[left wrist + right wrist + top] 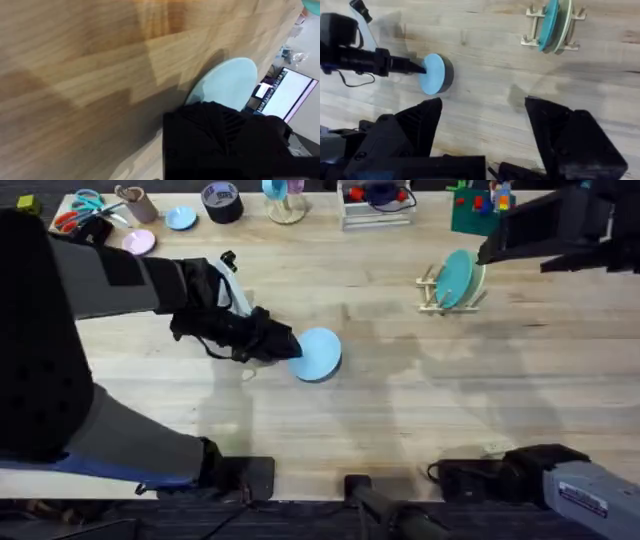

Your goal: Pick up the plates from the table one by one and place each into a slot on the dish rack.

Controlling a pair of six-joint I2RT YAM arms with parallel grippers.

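No text can be read — labels too blurred.

Wooden table (400, 400): blue plate (320, 353), dish rack (452, 283).

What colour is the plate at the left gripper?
Light sky blue plate, clearest in the overhead view.

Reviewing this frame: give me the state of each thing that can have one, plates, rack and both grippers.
light blue plate: on the table, its edge at the left gripper's tips, apparently lifted on the far side.
teal plate: upright in a slot of the dish rack.
cream plate: upright in the rack, right behind the teal one.
left gripper: at the blue plate's edge; grip unclear.
right gripper: open, holding nothing, above the table.
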